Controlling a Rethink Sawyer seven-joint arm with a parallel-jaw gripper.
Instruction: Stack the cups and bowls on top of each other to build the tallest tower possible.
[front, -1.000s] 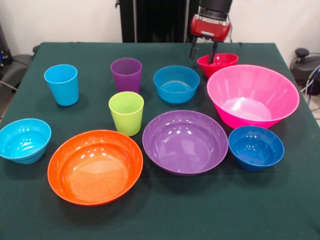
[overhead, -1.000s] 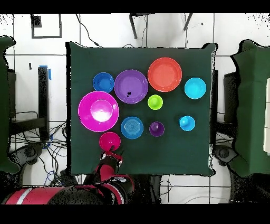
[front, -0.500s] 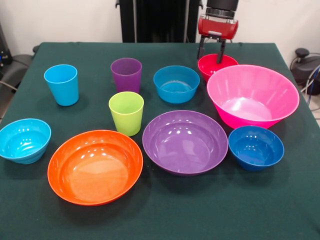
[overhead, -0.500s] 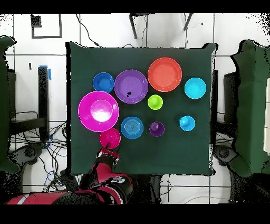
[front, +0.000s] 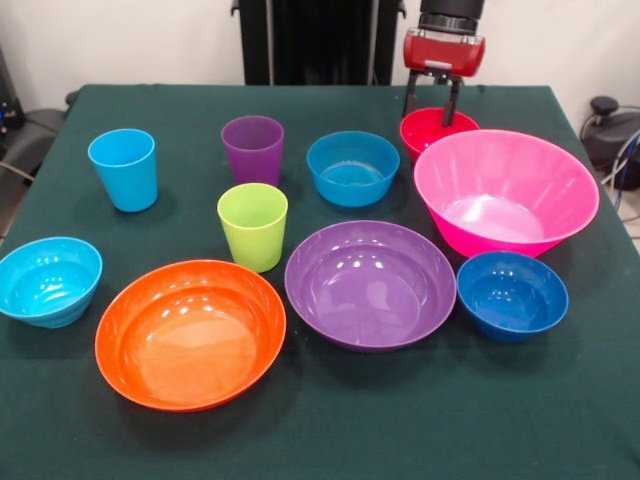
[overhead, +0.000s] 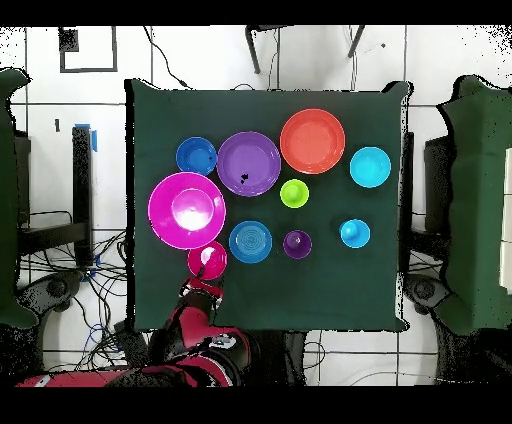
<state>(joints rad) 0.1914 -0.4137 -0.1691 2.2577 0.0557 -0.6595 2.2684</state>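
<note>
Front view first: the red and black hand (front: 432, 103) hangs over the red bowl (front: 436, 131) at the back of the green worktop (front: 320, 440), its 2 dark fingers (front: 453, 100) spread apart, 1 reaching down inside the bowl and the other at its far rim; whether they actually touch the plastic I cannot tell. The red bowl sits right behind the big pink bowl (front: 505, 190), seemingly touching it. Nothing is stacked; every piece stands alone. Left of the red bowl is the blue bowl (front: 352, 167), then the purple cup (front: 252, 148), and further left the light blue cup (front: 123, 168). The lime green cup (front: 252, 226) stands in front of the purple cup. Along the front lie the cyan bowl (front: 48, 280) at the left, the wide orange bowl (front: 190, 332), the wide purple bowl (front: 370, 283) and the dark blue bowl (front: 512, 294) just below the pink one. From overhead, the hand (overhead: 203, 290) meets the red bowl (overhead: 208, 260) at its lower edge.
</note>
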